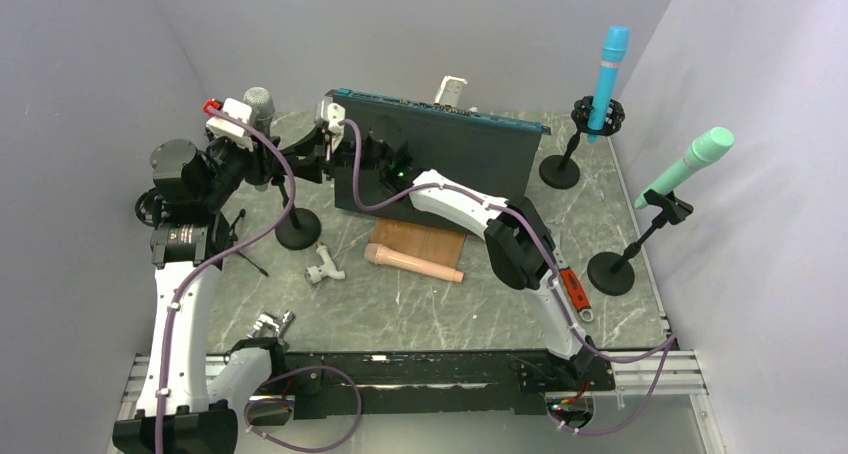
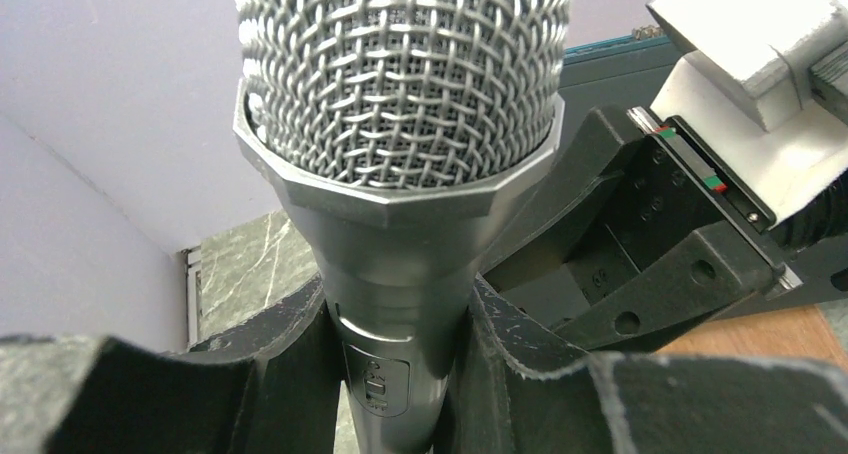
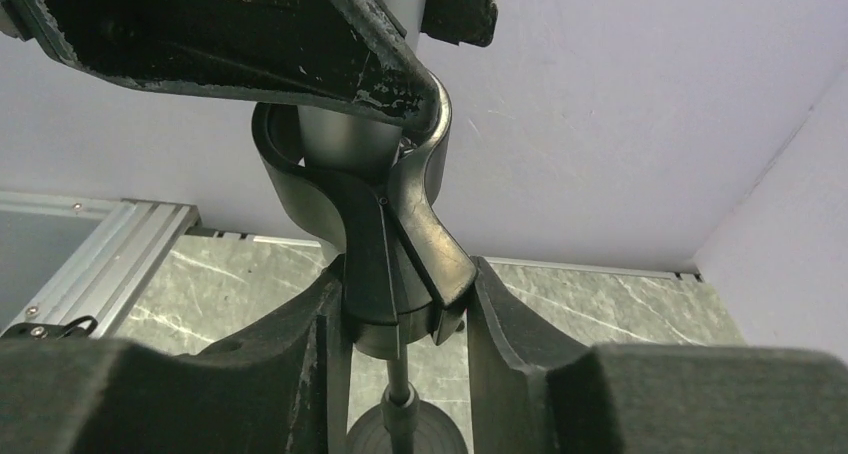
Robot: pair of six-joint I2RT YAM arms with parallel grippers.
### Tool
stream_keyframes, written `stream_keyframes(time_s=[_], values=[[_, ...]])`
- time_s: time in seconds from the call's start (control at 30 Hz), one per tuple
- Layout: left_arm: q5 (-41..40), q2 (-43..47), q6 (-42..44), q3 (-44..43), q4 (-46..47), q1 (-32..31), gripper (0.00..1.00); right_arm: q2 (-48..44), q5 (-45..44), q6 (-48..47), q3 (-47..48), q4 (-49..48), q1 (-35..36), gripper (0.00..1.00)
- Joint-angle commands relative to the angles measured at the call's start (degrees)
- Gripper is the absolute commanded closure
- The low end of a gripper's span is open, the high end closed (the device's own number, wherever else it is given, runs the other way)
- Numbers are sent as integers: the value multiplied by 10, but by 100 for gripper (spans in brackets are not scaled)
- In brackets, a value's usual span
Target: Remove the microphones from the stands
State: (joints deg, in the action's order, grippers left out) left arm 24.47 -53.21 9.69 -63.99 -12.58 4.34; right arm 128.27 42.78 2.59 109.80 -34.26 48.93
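Observation:
A silver microphone with a mesh head sits in the clip of a black stand at the left of the table. In the left wrist view my left gripper is shut on the microphone, its fingers pressing the body just below the head. In the right wrist view my right gripper is shut on the stand's clip, with the rod and round base below. From above, the left gripper and the right gripper meet at the stand.
A dark case stands behind the arms. A tan microphone lies by a wooden board. A blue microphone and a mint one sit on stands at right. A small white part lies near the stand.

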Motion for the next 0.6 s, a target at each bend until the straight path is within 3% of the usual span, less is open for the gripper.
stream_keyframes(time_s=[0.0,0.33,0.57], values=[[1,2,-29,-31,4,-3,100,5,-17,-10,27,-5,0,100],[-18,-18,-49,-175,-22,-3,100,26,-34,-14,53,30,1,100],[-81,0,-123,-263,-5,-3,100,38,-63,-5,48,21,1,100]])
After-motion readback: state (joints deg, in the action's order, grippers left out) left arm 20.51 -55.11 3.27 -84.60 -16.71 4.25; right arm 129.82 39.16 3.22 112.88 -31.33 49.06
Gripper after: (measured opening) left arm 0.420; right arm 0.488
